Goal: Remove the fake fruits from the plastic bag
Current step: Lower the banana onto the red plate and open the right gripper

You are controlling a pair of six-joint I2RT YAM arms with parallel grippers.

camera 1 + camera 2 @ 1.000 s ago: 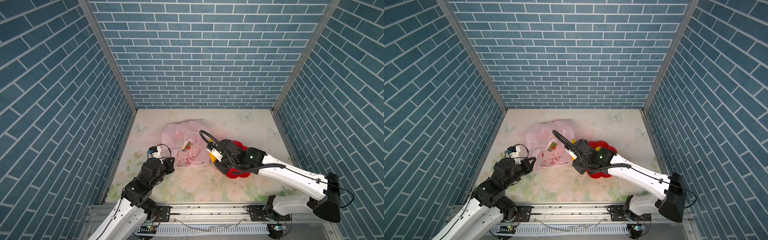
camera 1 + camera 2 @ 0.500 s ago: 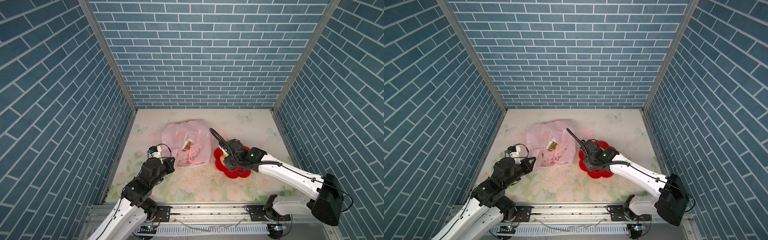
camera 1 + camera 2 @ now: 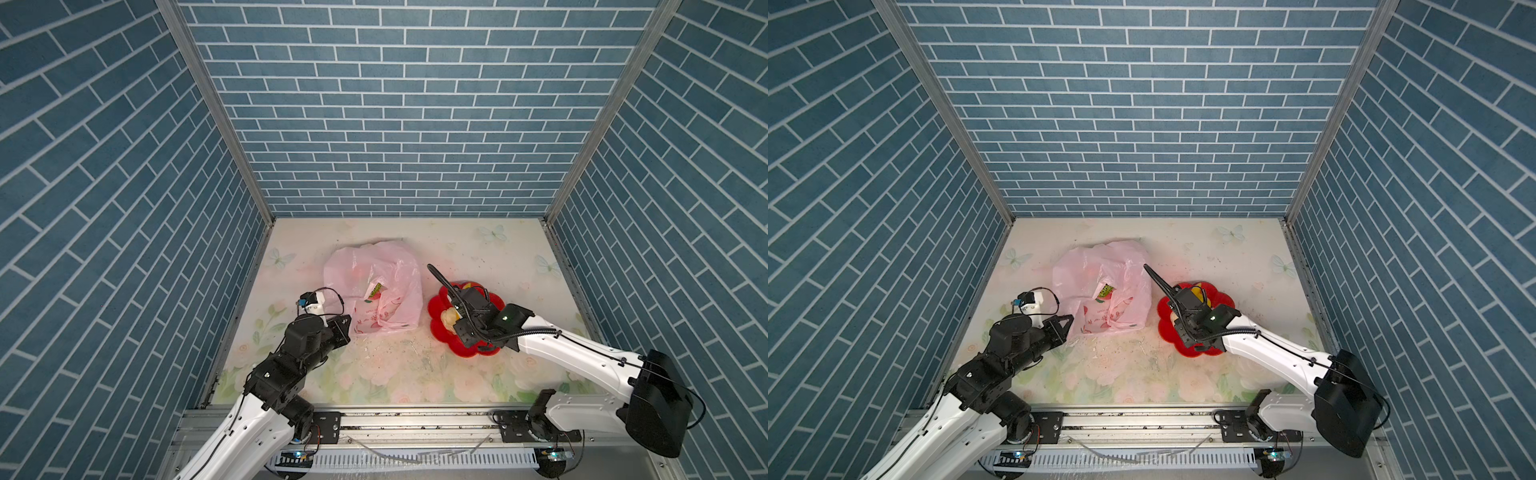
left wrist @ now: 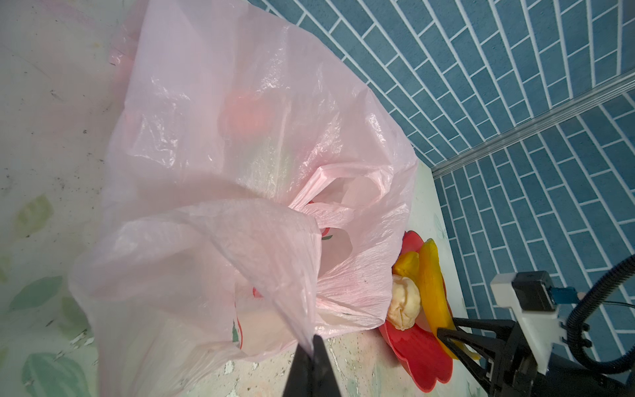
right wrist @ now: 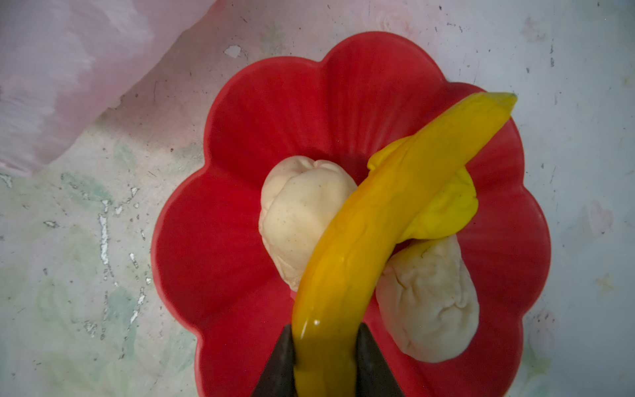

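over the red dish (image 5: 275, 113) the right jaws are closed part-way onto one end of the yellow banana (image 5: 388, 220), clamping it across its width. its long axis runs straight out from the jaws across the dish, the far tip pointing at the opposite rim. the banana crosses above two cream lumpy fruits (image 5: 299, 213) and a small yellow piece (image 5: 446, 206) lying in the dish; whether it rests on them or hangs just clear i cannot tell. i judge this to be the set-down: the jaws need only part, though a curved fruit laid across a pile may roll toward the rim.

just beside the dish, on its side facing the left arm (image 3: 307, 345), the plastic bag (image 4: 213, 137) sits on the tabletop (image 5: 68, 240). the left jaws are shut tight on a thin fold of its film, holding that edge up, and the bag's opening and handle loops show near the dish. through the pale pink, crinkly, translucent film a red fruit (image 4: 245, 115) appears as a blurred patch deep in the bag, well apart from the dish; a greenish tinge next to it may be another. once emptied, the right arm (image 3: 582, 353) is the one free to reach in.
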